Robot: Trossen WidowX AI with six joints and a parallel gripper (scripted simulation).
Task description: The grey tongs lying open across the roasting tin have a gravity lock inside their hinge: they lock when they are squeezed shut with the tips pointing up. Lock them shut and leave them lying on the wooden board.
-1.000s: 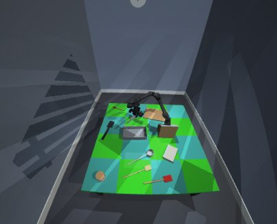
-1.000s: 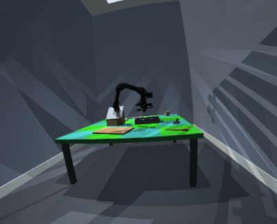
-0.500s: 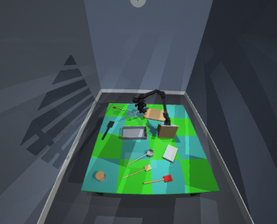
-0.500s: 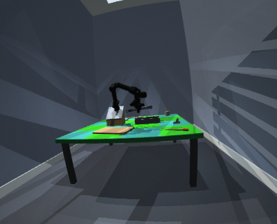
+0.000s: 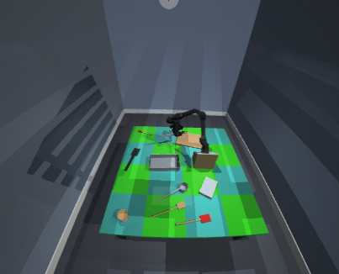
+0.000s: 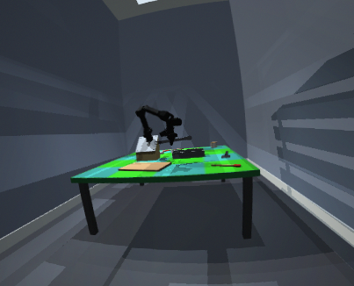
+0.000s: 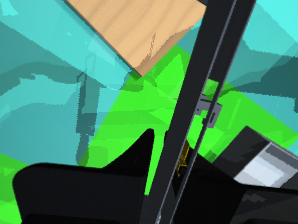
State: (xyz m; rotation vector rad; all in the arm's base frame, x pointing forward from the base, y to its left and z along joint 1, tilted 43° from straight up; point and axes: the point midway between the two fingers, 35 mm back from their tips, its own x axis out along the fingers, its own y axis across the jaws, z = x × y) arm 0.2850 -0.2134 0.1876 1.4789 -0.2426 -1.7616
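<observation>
The grey tongs hang in the air, nearly level, one end slightly raised in the exterior view. In the wrist view their two arms run close together with a narrow gap; whether the lock is engaged cannot be told. My gripper is shut on the tongs, above the table beside the wooden board. The roasting tin stands apart from the tongs, which are clear of it. My fingers hide part of the tongs.
A brown box-like block stands near the arm's base. A white box, a ladle, a black spatula, a red spatula and a wooden one lie on the table. A red-ended tool lies near one edge.
</observation>
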